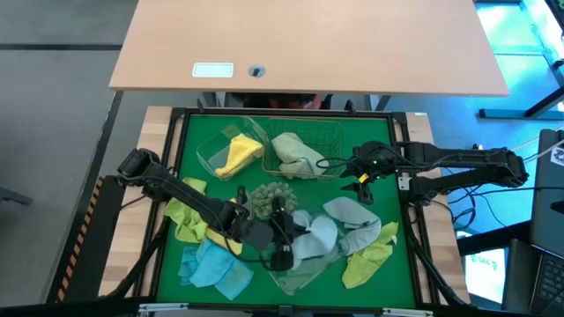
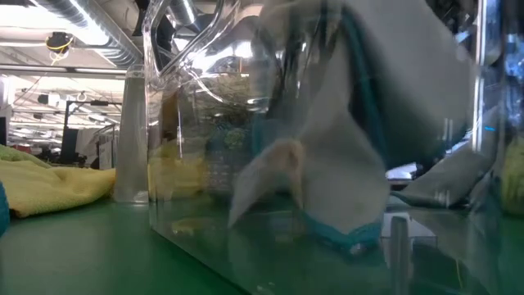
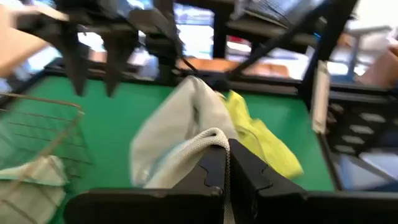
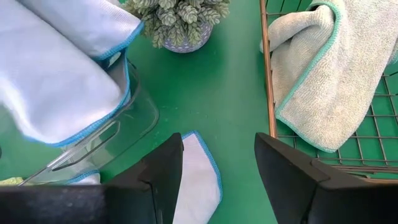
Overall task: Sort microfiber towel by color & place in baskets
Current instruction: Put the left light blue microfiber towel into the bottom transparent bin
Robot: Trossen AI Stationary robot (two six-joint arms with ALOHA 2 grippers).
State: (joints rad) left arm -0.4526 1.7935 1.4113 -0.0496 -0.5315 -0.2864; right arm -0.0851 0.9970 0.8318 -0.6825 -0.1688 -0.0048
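Observation:
My left gripper (image 3: 227, 171) is shut on a light blue towel (image 3: 180, 134) over the near clear tub (image 1: 304, 269). In the low view the towel (image 2: 327, 147) hangs inside that tub (image 2: 164, 123). My right gripper (image 4: 217, 165) stands open above another light blue towel (image 4: 200, 177) that lies flat on the green mat, touching nothing. At the far side a clear tub (image 1: 211, 150) holds a yellow towel (image 1: 236, 157), and the wire basket (image 1: 330, 136) holds a pale green towel (image 1: 295, 154). My left gripper pinches the light blue towel's hemmed edge (image 3: 208, 138) between its two shut fingers. The fingers slant a little downward, coming from the table's left side. The cloth bunches at the fingers and falls slack beyond and below them into the near clear tub.
A spiky grey-green potted plant (image 1: 271, 198) sits mid-table between the baskets. Loose towels lie around: yellow-green at the left (image 1: 187, 220), blue at the near left (image 1: 216, 269), light blue (image 1: 352, 216) and lime (image 1: 370, 260) at the right. A wooden desk (image 1: 308, 44) stands beyond the table.

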